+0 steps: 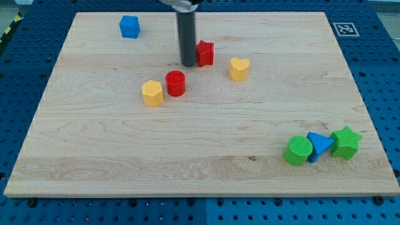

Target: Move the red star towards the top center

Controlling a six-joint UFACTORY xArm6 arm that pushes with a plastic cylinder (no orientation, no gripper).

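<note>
The red star (205,53) lies on the wooden board (200,144) a little above the middle, near the view's top centre. My tip (187,63) stands right at the star's left side, touching or nearly touching it. A red cylinder (175,82) sits below and left of the tip. A yellow hexagon (152,93) lies just left of the red cylinder. A yellow heart (239,69) lies to the right of the star.
A blue cube (130,26) sits at the top left. A green cylinder (299,150), a blue triangle (319,145) and a green star (345,142) cluster at the bottom right. A marker tag (343,29) lies off the board's top right corner.
</note>
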